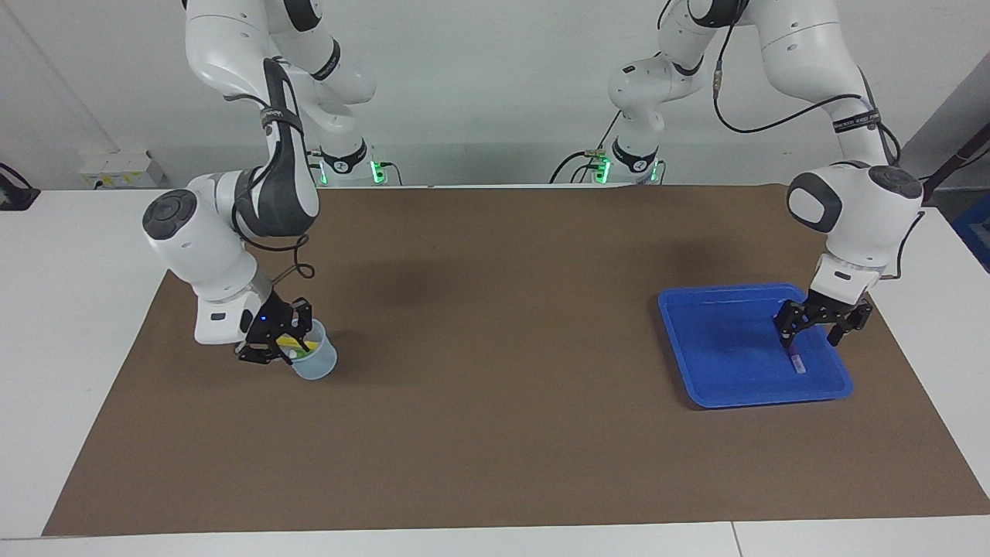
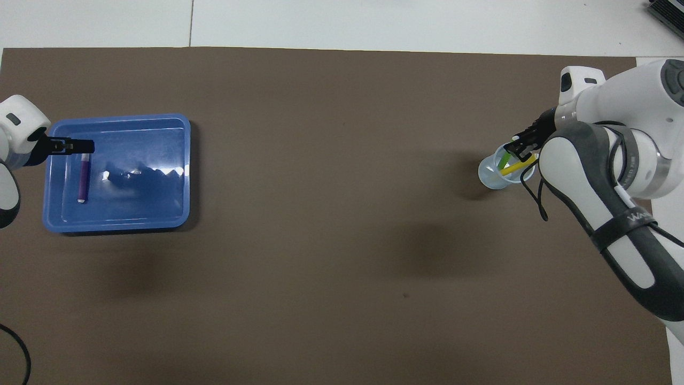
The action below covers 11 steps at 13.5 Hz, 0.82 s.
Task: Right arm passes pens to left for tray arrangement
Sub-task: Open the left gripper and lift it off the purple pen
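The blue tray (image 1: 727,348) lies toward the left arm's end of the table. The purple pen (image 1: 797,362) lies flat in it, near the tray's edge at that end, and shows in the overhead view (image 2: 83,179) too. My left gripper (image 1: 812,334) is open just over the pen's end that is farther from the robots, not holding it. The green pen (image 2: 503,162) and yellow pen (image 2: 516,167) stand tilted in a small translucent cup (image 1: 315,363) toward the right arm's end. My right gripper (image 1: 285,340) is down at the cup's rim, at the pens' upper ends.
A brown mat (image 1: 495,348) covers most of the white table. The tray (image 2: 139,198) and the cup (image 2: 494,179) are the only containers on it. A thin black cable hangs from the right arm's wrist beside the cup.
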Tool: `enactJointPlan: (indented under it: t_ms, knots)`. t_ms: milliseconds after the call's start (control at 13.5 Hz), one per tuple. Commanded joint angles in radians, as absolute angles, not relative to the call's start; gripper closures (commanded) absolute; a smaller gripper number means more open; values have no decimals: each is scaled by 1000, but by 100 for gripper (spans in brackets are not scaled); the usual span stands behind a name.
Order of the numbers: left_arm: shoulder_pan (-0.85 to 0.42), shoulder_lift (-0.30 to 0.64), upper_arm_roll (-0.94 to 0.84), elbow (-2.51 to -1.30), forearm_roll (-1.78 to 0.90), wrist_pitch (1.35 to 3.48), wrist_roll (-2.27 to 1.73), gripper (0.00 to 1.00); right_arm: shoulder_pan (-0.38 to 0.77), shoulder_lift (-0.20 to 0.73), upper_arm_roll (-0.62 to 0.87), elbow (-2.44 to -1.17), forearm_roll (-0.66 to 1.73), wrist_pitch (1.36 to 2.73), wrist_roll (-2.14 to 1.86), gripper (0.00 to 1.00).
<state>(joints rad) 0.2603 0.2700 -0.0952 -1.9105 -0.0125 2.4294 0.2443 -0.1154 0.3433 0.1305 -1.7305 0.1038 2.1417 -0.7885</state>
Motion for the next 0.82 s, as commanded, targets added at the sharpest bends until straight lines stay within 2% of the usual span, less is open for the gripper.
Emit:
enactJointPlan:
  t_ms: [0, 148, 593, 741]
  knots:
    - [221, 256, -87, -1832, -2, 2233, 94, 12, -124, 341, 143, -1740, 77, 2146, -765, 70]
    - [207, 255, -91, -1796, -15, 2123, 8, 12, -123, 341, 143, -1740, 77, 2146, -761, 70]
    - [193, 181, -92, -1796, -132, 1881, -171, 11, -114, 341, 143, -1740, 78, 2157, -741, 70]
    - [178, 154, -95, -1796, -162, 1810, -256, 11, -112, 342, 143, -1740, 78, 2166, -730, 59]
